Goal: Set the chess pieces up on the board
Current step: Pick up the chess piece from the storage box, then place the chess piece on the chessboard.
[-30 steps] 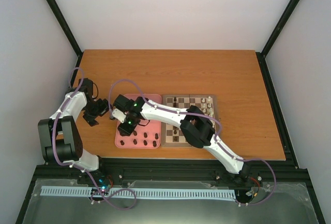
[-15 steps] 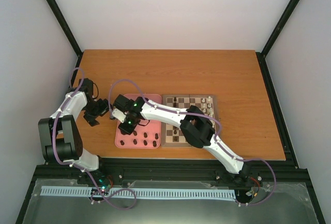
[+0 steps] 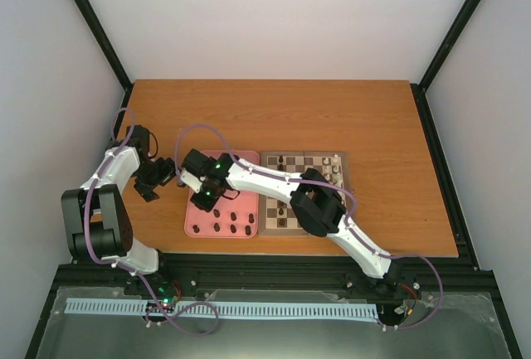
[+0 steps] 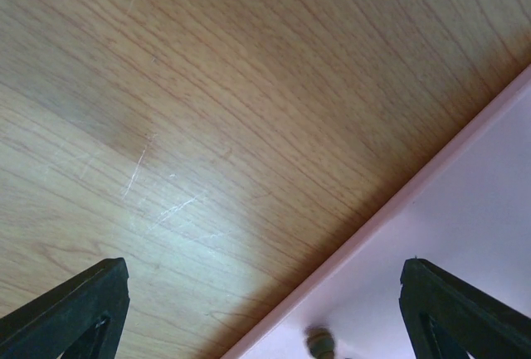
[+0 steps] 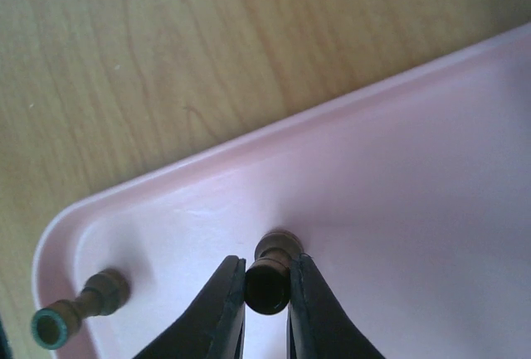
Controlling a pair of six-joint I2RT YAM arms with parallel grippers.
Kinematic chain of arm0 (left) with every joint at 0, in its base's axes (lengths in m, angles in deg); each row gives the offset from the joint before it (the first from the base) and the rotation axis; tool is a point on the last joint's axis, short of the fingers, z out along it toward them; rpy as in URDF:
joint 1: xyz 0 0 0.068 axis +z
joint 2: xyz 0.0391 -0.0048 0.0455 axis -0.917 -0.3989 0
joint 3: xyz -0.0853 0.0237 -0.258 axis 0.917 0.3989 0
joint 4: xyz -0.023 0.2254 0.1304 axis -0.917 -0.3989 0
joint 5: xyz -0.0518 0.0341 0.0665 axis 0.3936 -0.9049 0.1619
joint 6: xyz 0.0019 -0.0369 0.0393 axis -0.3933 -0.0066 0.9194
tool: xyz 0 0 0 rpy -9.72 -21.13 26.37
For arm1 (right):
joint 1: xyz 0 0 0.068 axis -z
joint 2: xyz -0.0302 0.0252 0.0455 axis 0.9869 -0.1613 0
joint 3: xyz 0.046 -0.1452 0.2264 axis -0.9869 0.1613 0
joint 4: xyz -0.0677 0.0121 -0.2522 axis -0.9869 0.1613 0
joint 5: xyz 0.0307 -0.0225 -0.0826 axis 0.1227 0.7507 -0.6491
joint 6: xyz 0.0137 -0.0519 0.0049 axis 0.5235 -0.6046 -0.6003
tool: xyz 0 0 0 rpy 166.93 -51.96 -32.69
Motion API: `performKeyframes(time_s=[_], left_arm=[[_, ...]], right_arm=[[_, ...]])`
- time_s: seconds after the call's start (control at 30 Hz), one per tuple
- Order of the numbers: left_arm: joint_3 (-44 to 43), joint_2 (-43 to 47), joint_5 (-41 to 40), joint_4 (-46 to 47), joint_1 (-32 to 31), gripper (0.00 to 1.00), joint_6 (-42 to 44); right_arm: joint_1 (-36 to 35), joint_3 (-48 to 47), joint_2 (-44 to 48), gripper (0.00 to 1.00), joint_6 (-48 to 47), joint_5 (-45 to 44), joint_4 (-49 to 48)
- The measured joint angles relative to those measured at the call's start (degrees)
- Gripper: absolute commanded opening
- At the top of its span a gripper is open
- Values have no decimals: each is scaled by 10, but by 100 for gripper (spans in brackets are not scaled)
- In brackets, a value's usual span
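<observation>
Right pincer (image 5: 267,286): fingers drawn in to a narrow gap and clamped on one dark piece (image 5: 278,248), a finger on either flank; the grip sits near the piece's narrower end. The piece's long axis runs away from the wrist camera, roughly in line with the fingers; whether it is clear of the floor beneath cannot be told.

Immediately around it: the pink tray (image 5: 415,177), near-left corner region; a second piece (image 5: 79,311) stands upright near that corner, green-ringed top toward the lens, apart from the held one.

In the top view the right pincer (image 3: 203,197) hangs over the tray's left half; more chess pieces (image 3: 233,227) lie along the tray's near edge. The board (image 3: 276,210) adjoins the tray's right side, so the carry runs rightward across the tray; judged the governing relation.

Left pincer (image 4: 261,280): jaws wide apart, nothing between them; it overlooks the bench (image 4: 207,110) at the tray's left rim, farther from the board than the right arm.
</observation>
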Motion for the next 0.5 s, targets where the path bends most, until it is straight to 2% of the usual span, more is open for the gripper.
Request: performKeyframes(time_s=[0.23, 0.5], left_arm=[[0, 0, 0, 0, 0, 100, 0], [0, 0, 0, 0, 0, 100, 0]], right_arm=[[49, 0, 43, 4, 19, -58, -7], [196, 2, 91, 4, 41, -72, 0]])
